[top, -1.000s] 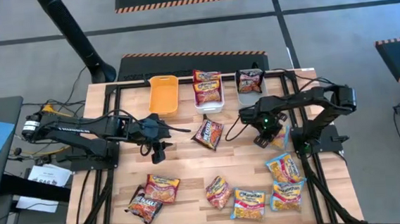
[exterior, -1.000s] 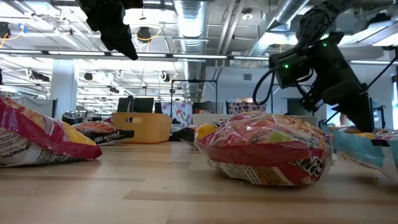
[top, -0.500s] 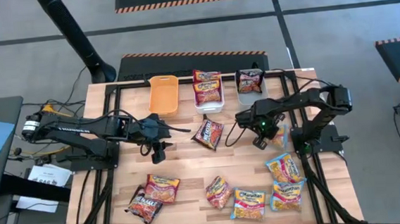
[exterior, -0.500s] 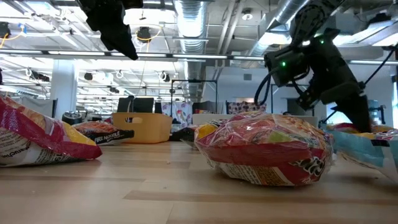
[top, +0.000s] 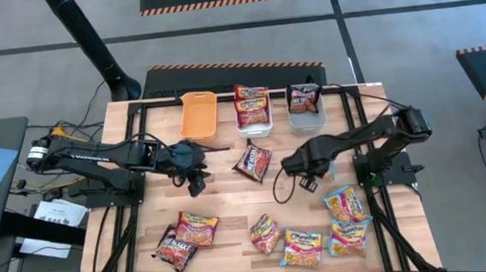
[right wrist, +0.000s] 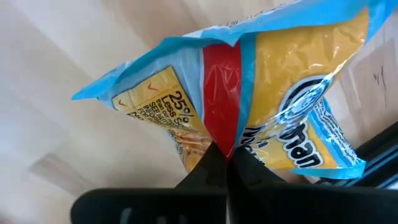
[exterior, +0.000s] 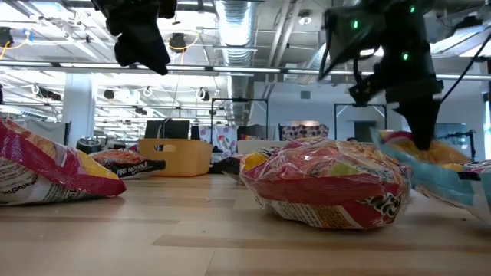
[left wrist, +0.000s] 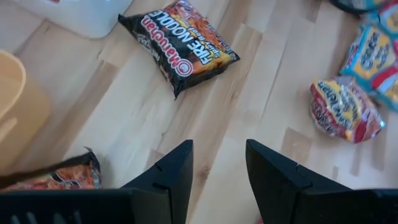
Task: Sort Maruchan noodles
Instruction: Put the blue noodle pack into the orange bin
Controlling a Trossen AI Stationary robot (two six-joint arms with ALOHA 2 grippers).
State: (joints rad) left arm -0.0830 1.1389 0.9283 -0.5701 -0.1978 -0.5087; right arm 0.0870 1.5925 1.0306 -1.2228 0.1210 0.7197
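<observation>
The right claw (right wrist: pixel 219 163), open a second ago, has pinched shut on a yellow-and-blue noodle packet (right wrist: pixel 273 93) and lifted it off the desk (top: pixel 221 193), ready for binning, while the left claw (left wrist: pixel 217 163) hovers open mid-desk.

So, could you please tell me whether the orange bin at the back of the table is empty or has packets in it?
Empty: in the high view the orange bin shows only its bare floor, while the white bin beside it holds red-orange packets.

A pale wooden plank table (top: pixel 231 210) stands on a grey concrete floor (top: pixel 408 47) marked with dark lines and orange-and-black hazard-striped mats (top: pixel 215 1). Beyond it, the low view shows silver ceiling ducts (exterior: pixel 238 19), fluorescent strip lights (exterior: pixel 46 77) and white columns (exterior: pixel 77 107).
</observation>
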